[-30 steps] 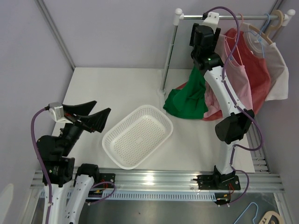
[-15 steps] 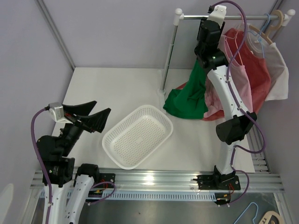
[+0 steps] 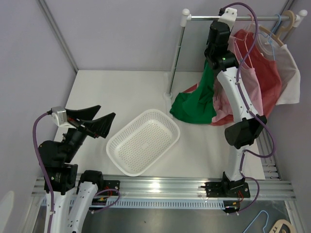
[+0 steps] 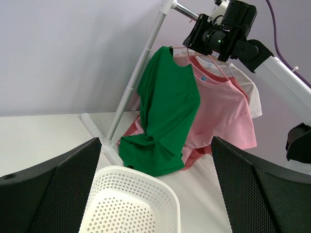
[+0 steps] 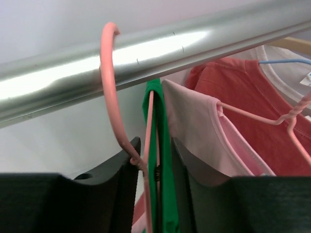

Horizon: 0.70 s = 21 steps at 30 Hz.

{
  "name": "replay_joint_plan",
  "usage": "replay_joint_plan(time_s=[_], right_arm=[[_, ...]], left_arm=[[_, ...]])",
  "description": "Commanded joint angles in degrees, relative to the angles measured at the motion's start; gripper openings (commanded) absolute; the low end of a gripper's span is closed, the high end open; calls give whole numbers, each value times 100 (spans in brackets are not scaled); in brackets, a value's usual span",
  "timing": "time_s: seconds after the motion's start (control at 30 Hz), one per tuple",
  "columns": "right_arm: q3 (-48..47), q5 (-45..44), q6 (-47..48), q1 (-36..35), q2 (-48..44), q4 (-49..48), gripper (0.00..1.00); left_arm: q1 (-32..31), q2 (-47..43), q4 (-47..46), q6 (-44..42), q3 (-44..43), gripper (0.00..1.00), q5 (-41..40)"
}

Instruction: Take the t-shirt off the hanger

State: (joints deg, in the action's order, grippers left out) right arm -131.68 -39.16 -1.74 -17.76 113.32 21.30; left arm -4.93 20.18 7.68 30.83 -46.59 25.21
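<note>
A green t-shirt hangs from a thin pink hanger on a metal rail at the far right corner of the worktop. It is the first garment in the row, with a pink t-shirt and a red t-shirt on their own hangers behind it. Its lower half hangs twisted, and the hem is bunched on the worktop by the foot of the rail stand.

The right end effector is raised to just under the rail. Its two dark fingers stand on either side of the hanger's neck, with the green collar between them. The gap is narrow, and one finger looks to touch the wire at the base of the hook. Whether the jaws already pinch the cloth I cannot tell from here.

The left end effector hovers spread wide and empty over the near left of the worktop, well apart from the shirt. A white perforated basket sits between it and the rail.

The shirt looks light, limp and not fragile. It should slide off the smooth wire but may snag at the collar or drag the hanger with it. A sound hold is probably at the collar or a shoulder seam, taking cloth alone rather than wire.
</note>
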Motion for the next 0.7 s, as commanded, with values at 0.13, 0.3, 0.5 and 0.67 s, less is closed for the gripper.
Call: replay_joint_plan(time_s=[0.13,0.3,0.5,0.67], right_arm=[[-95,198,-292,79,33,93,5],[-104,435,-362,53,-239,103,0],[-403,1102,-152,-166,-1056,252,0],[1095,1156,-98,-395,-2608,-107,0]], left_arm=[[-26,-32,40,-138,1,100,-8],[-26,-24,49,-139,-26,99,-8],[-26,161,-336,54,-87,100,158],[-87,897,-627,204,-675,99,940]])
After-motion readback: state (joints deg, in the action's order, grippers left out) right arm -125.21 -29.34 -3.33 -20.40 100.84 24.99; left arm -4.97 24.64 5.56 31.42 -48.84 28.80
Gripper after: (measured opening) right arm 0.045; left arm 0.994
